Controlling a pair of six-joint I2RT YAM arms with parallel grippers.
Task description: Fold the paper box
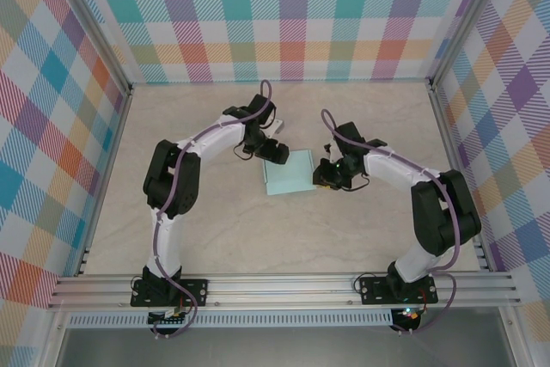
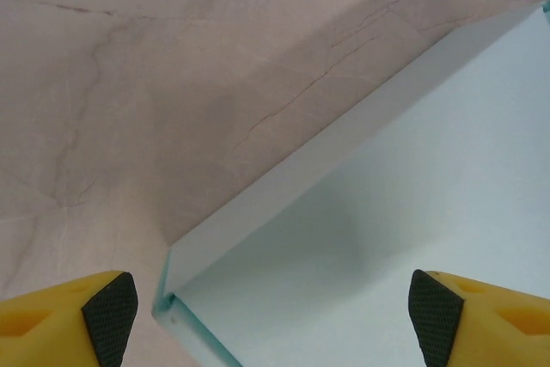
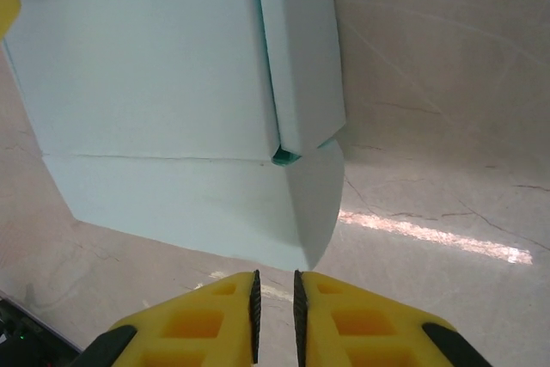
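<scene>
The paper box (image 1: 290, 174) is pale mint card, partly folded, and lies flat on the table between the two arms. My left gripper (image 1: 277, 150) is at its far left corner. In the left wrist view that gripper (image 2: 273, 315) is open, and its black pads (image 2: 110, 314) stand wide on either side of a raised side wall and corner of the box (image 2: 361, 212). My right gripper (image 1: 324, 176) is at the box's right edge. In its wrist view the gripper (image 3: 275, 294) has only a narrow gap between its jaws, with nothing in it. A rounded flap (image 3: 314, 204) of the box hangs just beyond the tips.
The table top (image 1: 215, 238) is pale marbled stone, fenced by checked walls (image 1: 292, 15) at the back and sides. An aluminium rail (image 1: 284, 285) runs along the near edge, where both arm bases are bolted.
</scene>
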